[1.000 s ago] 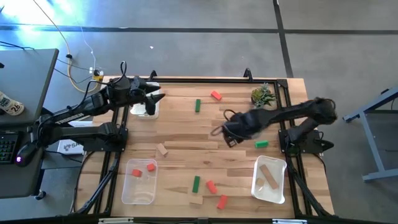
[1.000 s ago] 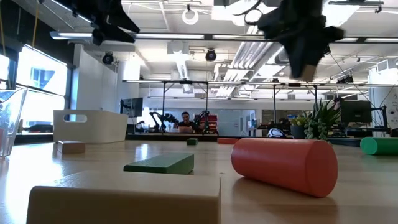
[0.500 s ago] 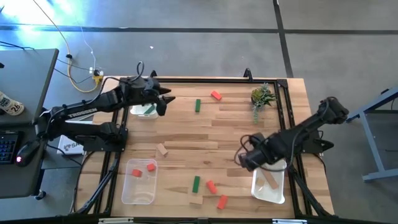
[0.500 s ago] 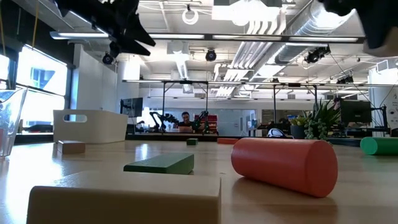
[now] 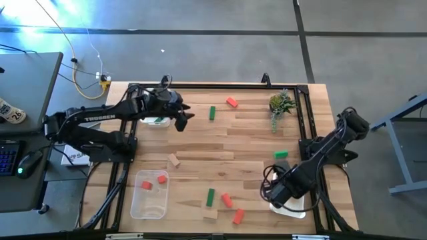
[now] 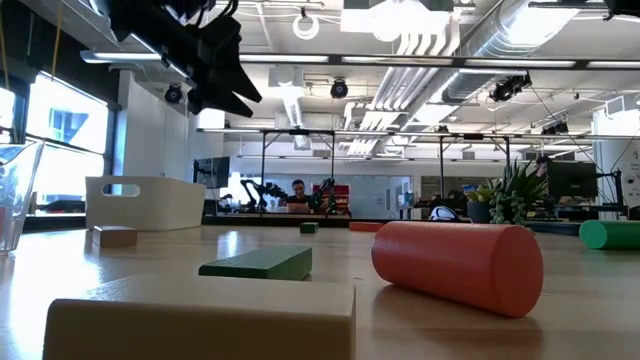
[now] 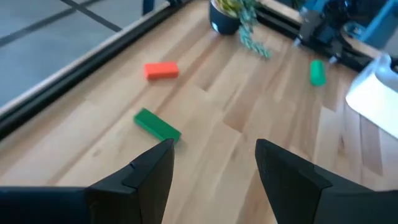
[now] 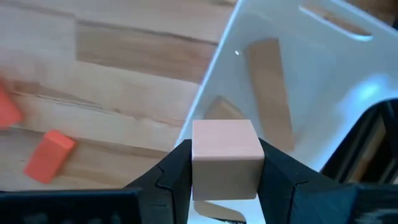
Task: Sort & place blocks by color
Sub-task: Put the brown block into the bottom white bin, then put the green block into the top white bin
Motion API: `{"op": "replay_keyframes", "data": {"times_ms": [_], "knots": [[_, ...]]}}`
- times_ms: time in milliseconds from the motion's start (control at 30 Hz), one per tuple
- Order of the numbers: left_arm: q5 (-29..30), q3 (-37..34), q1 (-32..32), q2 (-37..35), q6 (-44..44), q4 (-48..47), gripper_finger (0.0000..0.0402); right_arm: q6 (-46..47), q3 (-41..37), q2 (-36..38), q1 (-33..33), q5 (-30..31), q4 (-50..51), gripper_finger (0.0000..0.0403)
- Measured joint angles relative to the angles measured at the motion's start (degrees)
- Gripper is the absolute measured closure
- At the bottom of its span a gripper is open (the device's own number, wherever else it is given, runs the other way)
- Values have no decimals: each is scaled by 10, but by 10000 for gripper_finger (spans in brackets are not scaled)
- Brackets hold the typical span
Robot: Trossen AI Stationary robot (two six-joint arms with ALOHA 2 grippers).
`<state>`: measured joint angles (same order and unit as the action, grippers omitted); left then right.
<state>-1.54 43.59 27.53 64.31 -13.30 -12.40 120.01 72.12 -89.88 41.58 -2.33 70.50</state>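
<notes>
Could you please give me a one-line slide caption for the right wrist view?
Right tool holds a tan cube over the white tray containing tan blocks.

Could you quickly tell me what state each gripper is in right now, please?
Left gripper: open, holding nothing, above the table.
Right gripper: closed on a tan cube, over the tray.

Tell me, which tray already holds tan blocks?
The tray under the right gripper, by the table's right edge; the left tray holds red blocks.

Red (image 5: 231, 102), green (image 5: 212, 113) and tan blocks (image 5: 174, 160) lie scattered (one tan cube (image 8: 225, 159) hand-held (image 8: 225, 186)).
</notes>
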Motion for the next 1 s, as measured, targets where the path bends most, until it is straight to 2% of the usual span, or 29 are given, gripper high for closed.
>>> {"op": "replay_keyframes", "data": {"times_ms": [167, 500, 667, 800, 1000], "knots": [[1, 0, -36, 11, 13, -12, 190, 0, 0, -15, 6, -19, -4, 266], [12, 0, -95, 11, 15, -63, 190, -22, 0, -20, 6, -20, 23, 195], [61, 26, -124, 12, 5, -163, 190, -51, 1, -17, 0, -13, 24, 178], [101, 59, -142, 12, 16, -261, 190, -80, 20, -15, -17, 22, 48, 176], [102, 81, -154, 11, 19, -309, 190, -128, 70, -14, -49, 85, 108, 176]]}}
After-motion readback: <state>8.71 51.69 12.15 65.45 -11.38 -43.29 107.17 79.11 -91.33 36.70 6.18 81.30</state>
